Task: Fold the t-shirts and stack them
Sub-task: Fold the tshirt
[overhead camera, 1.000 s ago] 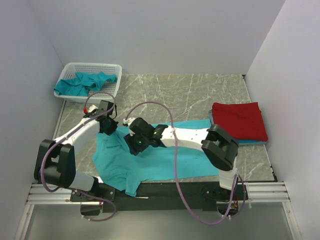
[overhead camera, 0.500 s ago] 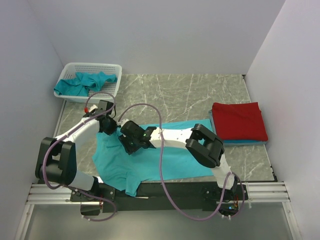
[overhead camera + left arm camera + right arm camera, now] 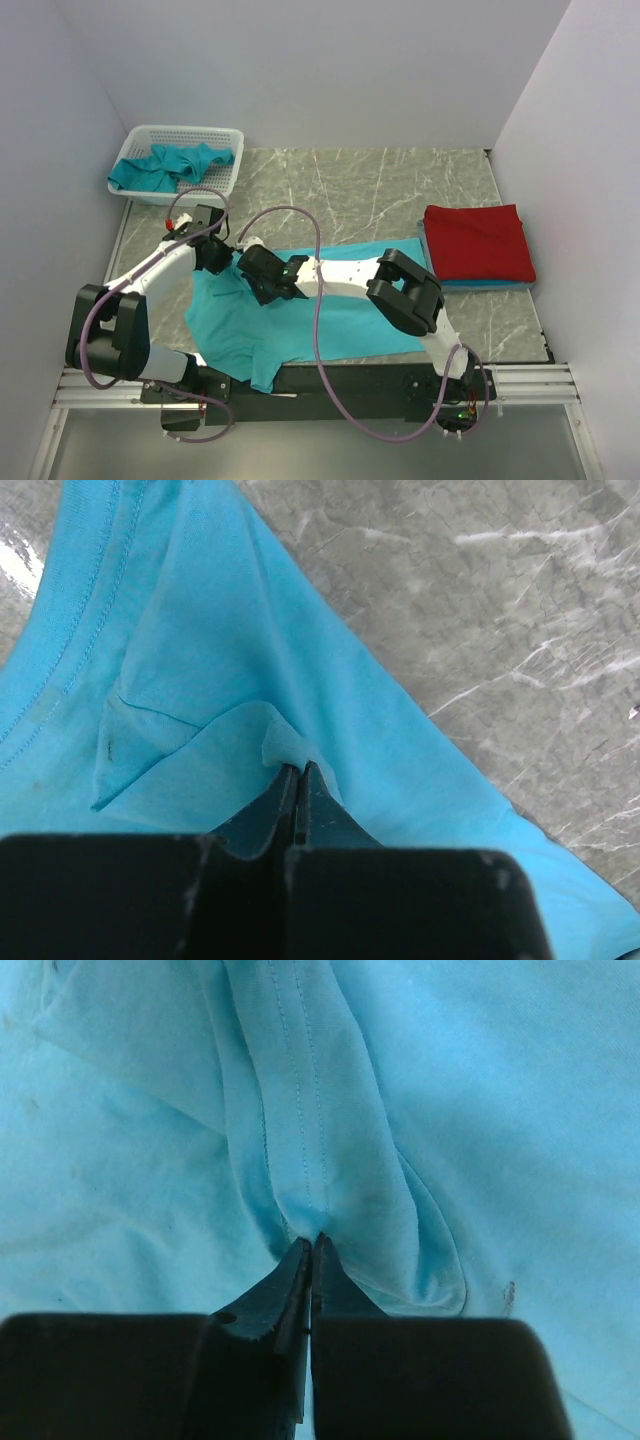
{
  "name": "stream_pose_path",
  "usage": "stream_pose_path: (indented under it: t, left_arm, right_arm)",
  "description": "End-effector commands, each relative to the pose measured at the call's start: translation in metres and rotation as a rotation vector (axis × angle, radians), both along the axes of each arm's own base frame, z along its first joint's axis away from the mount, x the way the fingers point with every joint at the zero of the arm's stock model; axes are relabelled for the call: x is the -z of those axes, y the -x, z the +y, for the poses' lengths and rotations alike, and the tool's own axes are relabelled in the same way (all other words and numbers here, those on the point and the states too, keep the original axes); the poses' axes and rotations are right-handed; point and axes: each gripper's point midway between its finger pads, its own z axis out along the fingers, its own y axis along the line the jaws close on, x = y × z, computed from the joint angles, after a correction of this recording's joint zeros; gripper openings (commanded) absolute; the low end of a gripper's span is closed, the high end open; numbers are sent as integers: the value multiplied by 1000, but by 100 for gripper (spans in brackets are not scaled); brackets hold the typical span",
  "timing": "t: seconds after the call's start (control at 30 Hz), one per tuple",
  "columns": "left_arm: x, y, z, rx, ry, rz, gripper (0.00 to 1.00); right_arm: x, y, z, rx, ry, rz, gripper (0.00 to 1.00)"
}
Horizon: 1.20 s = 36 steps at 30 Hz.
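- Grey marbled worktop (image 3: 400,190), boxed in by plain white walls (image 3: 300,70).
- A teal t-shirt (image 3: 335,330) lies spread out along the near edge, left of centre, partly under both arms.
- The left gripper (image 3: 298,772) is clamped tight on a small raised fold of that shirt, close to its collar seam.
- The right gripper (image 3: 312,1243), just beside it, has its jaws pinched together on a stitched ridge of the same cloth.
- At the right edge, a folded red t-shirt (image 3: 478,240) sits on a folded blue t-shirt (image 3: 490,284).
- In the far left corner, a white mesh basket (image 3: 186,130) holds crumpled teal shirts (image 3: 160,168).
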Motion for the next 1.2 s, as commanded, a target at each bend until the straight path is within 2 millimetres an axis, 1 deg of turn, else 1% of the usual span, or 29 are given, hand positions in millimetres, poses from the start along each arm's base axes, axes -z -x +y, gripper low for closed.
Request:
stream_pose_path:
  t: [0.0, 0.03, 0.07, 0.13, 0.17, 0.2, 0.23, 0.27, 0.3, 0.37, 0.4, 0.47, 0.5, 0.53, 0.57, 0.6, 0.73, 0.83, 0.87, 1.03, 1.1, 1.17]
  left_arm:
    - [-8, 2, 3, 3, -2, -19, 1]
    - [-10, 3, 3, 3, -2, -22, 1]
    - [-11, 5, 3, 4, 0, -24, 1]
    - [-12, 8, 3, 2, 5, -23, 1]
    - [-15, 11, 3, 1, 9, -31, 1]
    - [-13, 15, 4, 0, 9, -23, 1]
    - [-16, 18, 5, -7, 13, -30, 1]
    - [-16, 23, 5, -9, 13, -22, 1]
    - [-14, 27, 6, -11, 12, -14, 1]
    - [-18, 32, 6, -14, 23, -23, 1]
    - [-13, 41, 8, -19, 18, 7, 1]
    - [-14, 51, 7, -21, 37, 10, 1]
    - [-8, 61, 8, -21, 39, 35, 1]
    - [-6, 66, 7, -26, 47, 46, 1]
    - [-9, 71, 7, -27, 57, 37, 1]
    - [-6, 77, 7, -27, 62, 49, 1]
    - [-12, 99, 13, -53, 66, 56, 1]
    - [-13, 110, 12, -61, 83, 62, 1]
    - [-12, 117, 13, -66, 84, 81, 1]
    - [-15, 130, 13, -65, 96, 96, 1]
    - [-9, 138, 12, -65, 106, 125, 1]
    - [-5, 143, 10, -62, 120, 130, 1]
  right_arm:
    - [-31, 3, 7, -15, -29, -26, 0]
    - [-34, 6, 4, -16, -24, -19, 0]
    - [-43, 6, 4, -17, -38, -24, 0]
    - [-49, 9, 1, -17, -44, -21, 0]
    - [-59, 10, -1, -22, -59, -27, 0]
    - [-60, 11, -3, -23, -57, -25, 0]
    - [-62, 13, -7, -23, -51, -22, 0]
    - [-67, 15, -8, -30, -57, -23, 0]
    - [-66, 19, -9, -46, -54, -10, 0]
    - [-70, 21, -12, -61, -58, -6, 0]
    - [-69, 25, -13, -72, -57, 3, 0]
    - [-70, 26, -16, -78, -51, 3, 0]
    - [-67, 27, -18, -81, -42, 6, 0]
    - [-67, 29, -19, -84, -40, 6, 0]
    - [-67, 28, -21, -89, -38, 4, 0]
    - [-67, 29, -22, -94, -32, 4, 0]
    - [-68, 37, -24, -138, -38, 20, 0]
    - [-70, 41, -25, -157, -45, 27, 0]
    - [-68, 42, -27, -163, -37, 27, 0]
    - [-65, 44, -34, -175, -21, 24, 0]
    - [-64, 45, -36, -179, -16, 23, 0]
    - [-62, 51, -34, -207, -28, 47, 1]
